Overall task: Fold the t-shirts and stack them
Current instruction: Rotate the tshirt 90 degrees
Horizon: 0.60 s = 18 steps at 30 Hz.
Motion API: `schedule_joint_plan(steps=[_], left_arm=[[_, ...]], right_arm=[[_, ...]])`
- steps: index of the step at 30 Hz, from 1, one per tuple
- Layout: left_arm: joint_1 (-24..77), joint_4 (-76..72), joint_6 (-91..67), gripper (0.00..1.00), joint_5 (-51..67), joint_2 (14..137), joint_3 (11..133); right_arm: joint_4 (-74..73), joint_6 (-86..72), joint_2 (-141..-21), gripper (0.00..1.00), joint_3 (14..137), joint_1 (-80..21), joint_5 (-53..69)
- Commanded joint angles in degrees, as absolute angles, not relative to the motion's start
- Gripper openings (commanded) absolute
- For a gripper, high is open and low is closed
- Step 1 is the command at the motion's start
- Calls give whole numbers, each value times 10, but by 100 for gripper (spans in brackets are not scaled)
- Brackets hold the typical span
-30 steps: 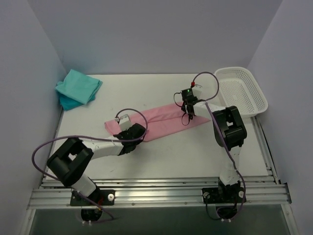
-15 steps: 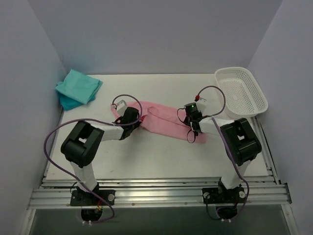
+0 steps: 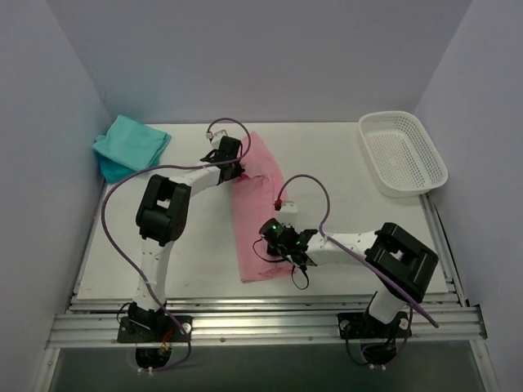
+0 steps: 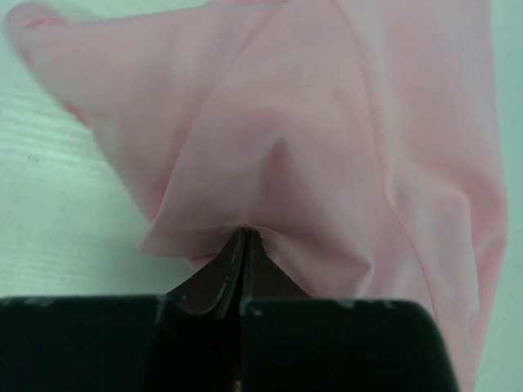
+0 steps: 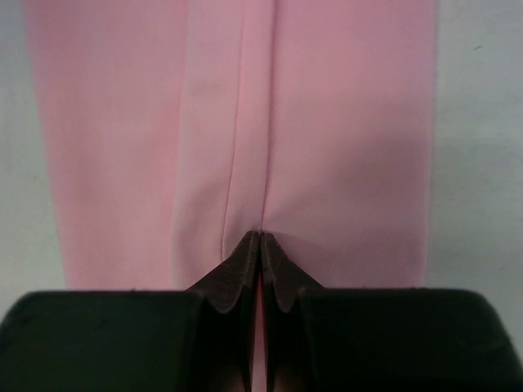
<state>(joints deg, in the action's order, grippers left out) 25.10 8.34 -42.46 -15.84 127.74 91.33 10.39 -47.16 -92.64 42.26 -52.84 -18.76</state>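
**Pink t-shirt held at both ends as a long strip**

- The pink t-shirt [image 3: 260,204] lay folded into a narrow strip on the table [image 3: 351,188]. It ran from far-centre toward the near edge and leaned slightly right at the near end.
- The left gripper [image 3: 237,168] was at the far-left corner of the strip. In the left wrist view its jaws were closed [image 4: 243,245] on a bunched cloth edge [image 4: 327,147], which puckered up to the pinch. Bare tabletop [image 4: 49,204] showed to the left.
- The right gripper [image 3: 283,247] was at the near end, its forearm lying low across the table from the right. In the right wrist view its jaws were pinched together [image 5: 260,245] on the strip's end, right on a lengthwise fold line [image 5: 327,122]. Both long edges ran straight and parallel away from the fingers, with table [image 5: 474,122] visible on each side.
- The near end of the strip stopped just short of the table's front rail.
- Room: open tabletop lay right of the strip up to the white mesh basket [image 3: 403,151] in the far-right corner, well apart. Left of the strip the left arm's links took up part of the space.
- The teal t-shirt [image 3: 132,143] sat folded in the far-left corner, on a bluer t-shirt [image 3: 113,171], close to the side wall and apart from the pink one.
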Motion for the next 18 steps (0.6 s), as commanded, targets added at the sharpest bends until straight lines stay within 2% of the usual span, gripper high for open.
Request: schedule_joint_plan(steps=[1, 8, 11, 12, 13, 16, 18], left_arm=[[240, 210, -367, 2, -124, 1338, 997], [214, 286, -304, 12, -48, 1437, 1181], [205, 294, -291, 33, -33, 1455, 1229], [203, 295, -287, 49, -30, 1459, 1237], [200, 297, -285, 58, -28, 1461, 1253], [194, 307, -274, 71, -23, 1471, 1295], [193, 322, -267, 76, -24, 1478, 1326]], right_arm=[[65, -521, -949, 0, 461, -574, -240], [55, -537, -1040, 0, 528, -641, -256], [42, -538, -1059, 0, 547, -650, -266], [37, -541, -1061, 0, 550, -653, -272], [25, -543, -1061, 0, 557, -657, -278], [3, -549, -1051, 0, 562, -661, -301], [-18, -553, -1035, 0, 557, -662, -316]])
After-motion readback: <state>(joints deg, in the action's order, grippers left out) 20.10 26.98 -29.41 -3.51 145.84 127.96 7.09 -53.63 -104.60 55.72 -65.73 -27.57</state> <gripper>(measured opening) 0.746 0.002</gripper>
